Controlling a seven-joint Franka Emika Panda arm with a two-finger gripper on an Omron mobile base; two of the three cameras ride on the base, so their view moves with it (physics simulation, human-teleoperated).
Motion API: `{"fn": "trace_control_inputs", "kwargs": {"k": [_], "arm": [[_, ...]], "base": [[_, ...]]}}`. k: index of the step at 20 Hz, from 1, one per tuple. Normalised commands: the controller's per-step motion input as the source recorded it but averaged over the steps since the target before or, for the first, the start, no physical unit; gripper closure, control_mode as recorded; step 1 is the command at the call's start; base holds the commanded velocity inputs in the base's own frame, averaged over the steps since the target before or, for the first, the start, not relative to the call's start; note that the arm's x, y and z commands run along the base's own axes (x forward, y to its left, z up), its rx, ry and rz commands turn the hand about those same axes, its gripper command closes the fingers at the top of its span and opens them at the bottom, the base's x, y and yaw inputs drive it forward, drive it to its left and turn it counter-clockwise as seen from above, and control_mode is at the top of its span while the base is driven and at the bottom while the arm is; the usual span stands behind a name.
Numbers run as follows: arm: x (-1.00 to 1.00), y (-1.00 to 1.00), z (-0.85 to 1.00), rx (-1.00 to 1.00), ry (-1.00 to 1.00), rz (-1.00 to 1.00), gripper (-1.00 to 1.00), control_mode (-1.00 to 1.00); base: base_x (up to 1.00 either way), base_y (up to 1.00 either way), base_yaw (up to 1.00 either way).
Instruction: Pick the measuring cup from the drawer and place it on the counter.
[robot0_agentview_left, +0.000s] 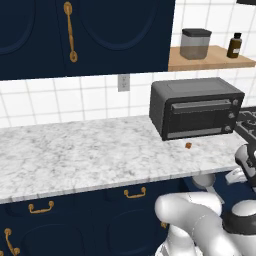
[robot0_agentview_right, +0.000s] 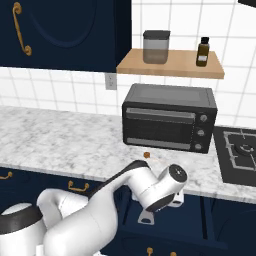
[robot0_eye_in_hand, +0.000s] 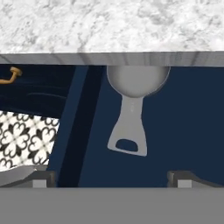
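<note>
You have the measuring cup (robot0_eye_in_hand: 133, 98) lying in the open dark-blue drawer (robot0_eye_in_hand: 183, 131), its bowl tucked partly under the thick pale edge of the counter (robot0_eye_in_hand: 109, 26), handle pointing toward you. Bare drawer floor lies either side of the handle. Your gripper (robot0_eye_in_hand: 112, 177) hangs low before the cabinets, jaws spread wide, holding nothing, fingertips (robot0_eye_in_hand: 41, 177) flanking the handle, apart from it.

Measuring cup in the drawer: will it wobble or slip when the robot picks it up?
The measuring cup looks small, so probably light. Its flat handle suggests stiffness. The smooth grey finish might slip, and the round bowl could swing if it is held by the handle.
</note>
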Motion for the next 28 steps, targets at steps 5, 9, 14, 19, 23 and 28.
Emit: {"fn": "trace_control_inputs", "kwargs": {"k": [5,9,14,19,23,28], "arm": [[0.07,-0.19,-0.37,0.02,-0.01,0.00,-1.00,-1.00],[0.10,0.00,-0.54,0.00,0.00,0.00,-1.00,-1.00],[0.10,0.00,-0.29,0.00,0.00,0.00,-1.00,-1.00],[0.15,0.00,-0.28,0.00,0.00,0.00,-1.00,-1.00],[0.22,0.00,-0.35,0.00,0.02,0.01,-1.00,-1.00],[0.24,0.00,-0.27,0.01,0.06,0.02,-1.00,-1.00]], "base": [[0.00,0.00,0.00],[0.00,0.00,0.00],[0.00,0.00,0.00],[0.00,0.00,0.00],[0.00,0.00,0.00],[0.00,0.00,0.00]]}}
